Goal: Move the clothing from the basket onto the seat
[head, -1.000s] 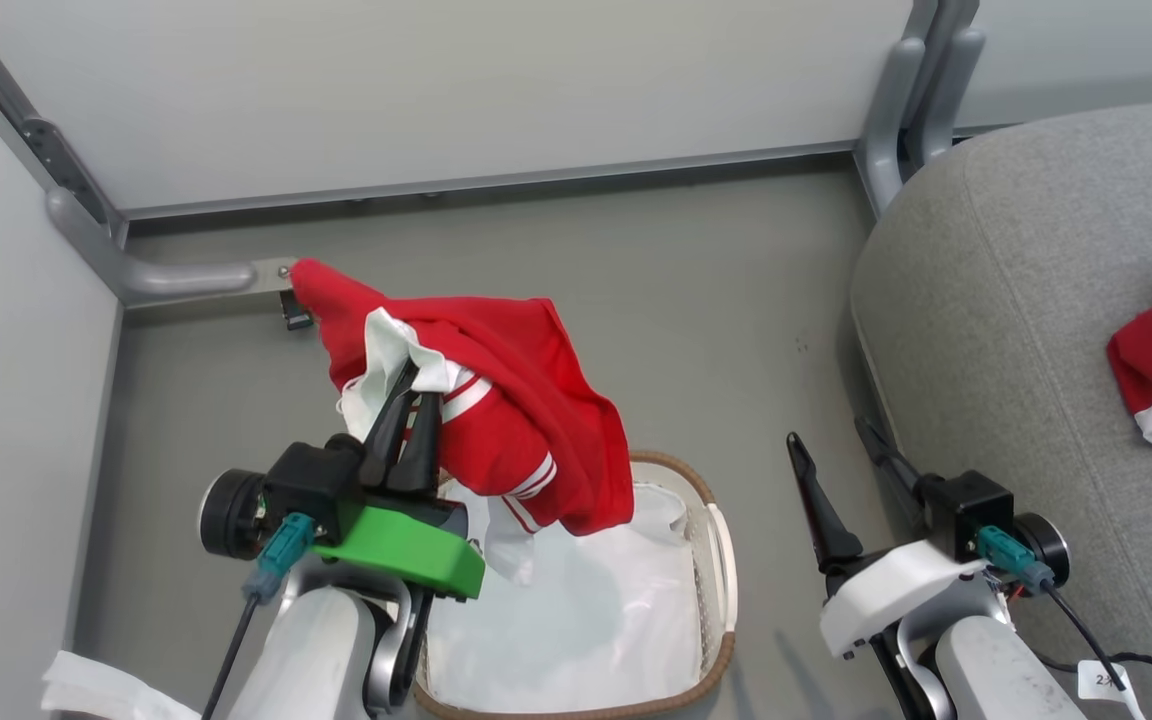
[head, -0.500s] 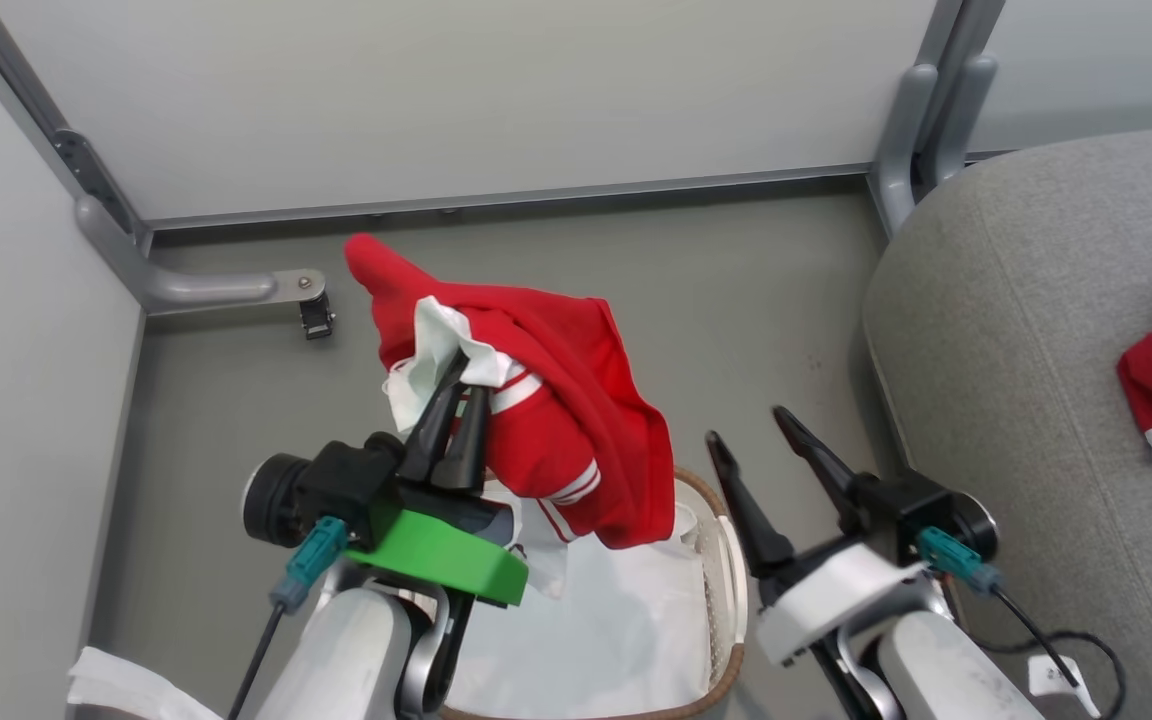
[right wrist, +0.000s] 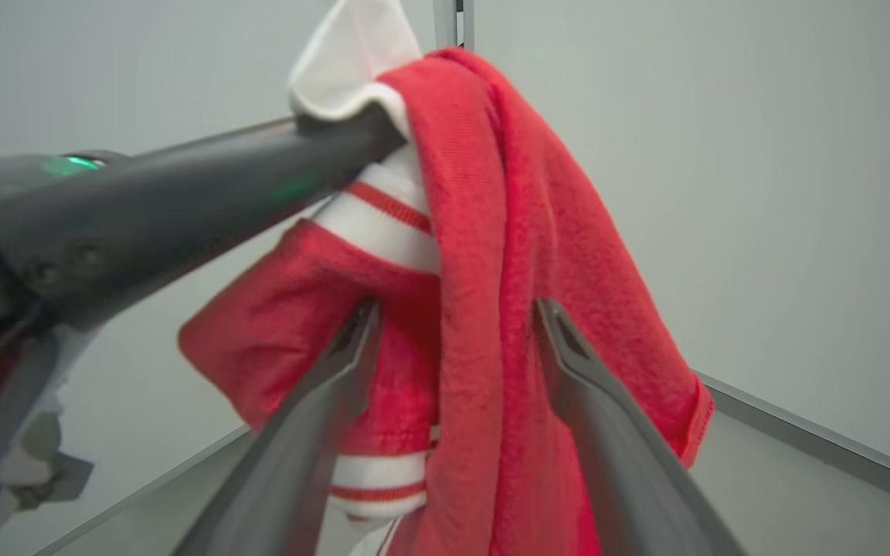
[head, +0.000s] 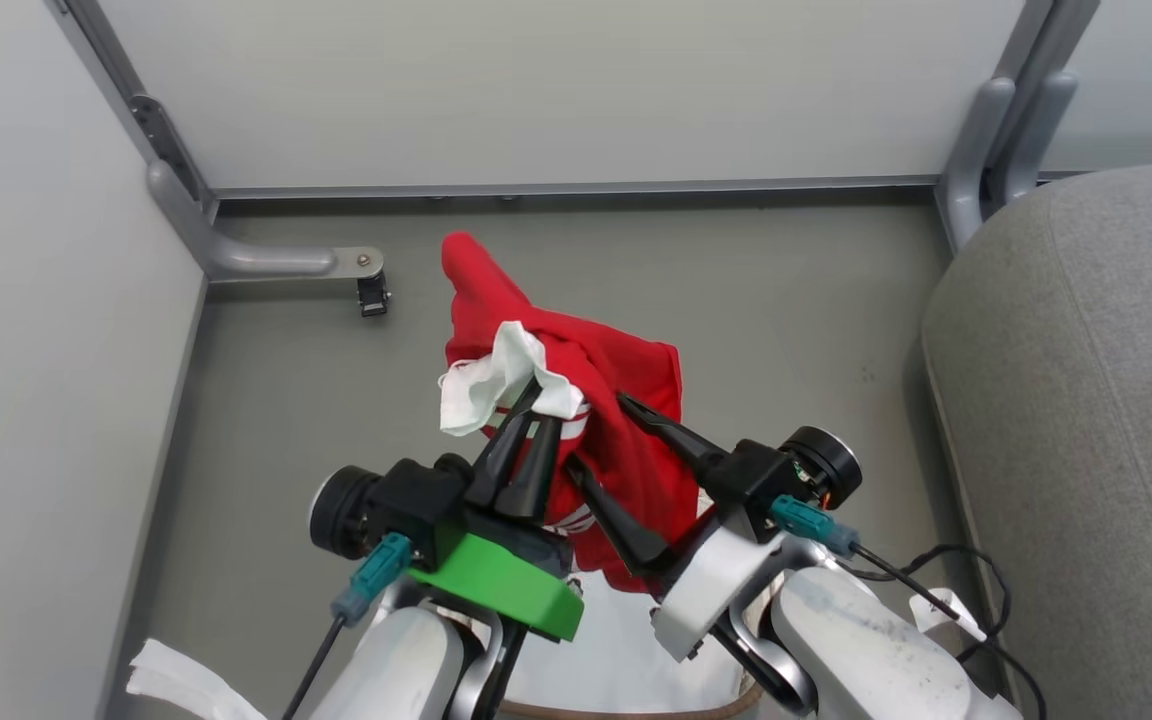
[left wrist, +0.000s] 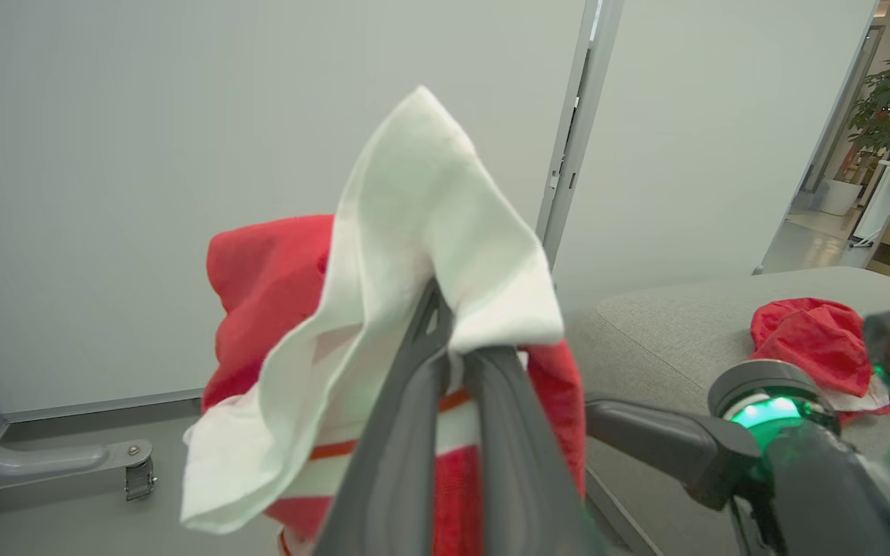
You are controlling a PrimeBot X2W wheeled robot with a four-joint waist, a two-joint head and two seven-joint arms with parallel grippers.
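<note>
A red garment of the clothing (head: 626,400) with white bands hangs in the air above the basket (head: 636,710), whose brown rim peeks out at the bottom edge. My left gripper (head: 534,392) is shut on its white band (left wrist: 429,255). My right gripper (head: 596,430) is open, and its two fingers straddle the hanging red fabric (right wrist: 507,255) without closing on it. From the left of the right wrist view, the left gripper (right wrist: 383,135) comes in with the white edge pinched in it. The grey seat (head: 1086,400) lies at the right, with another red garment (left wrist: 808,340) on it.
White partition walls close in the back and left, with a grey metal foot (head: 276,262) and a caster (head: 373,297) on the grey floor. A white strip juts into view at the lower left. A black cable (head: 946,570) trails from my right wrist.
The head camera has shifted. My right gripper has swung left from beside the seat to the held garment and now straddles it. The left gripper has kept its hold.
</note>
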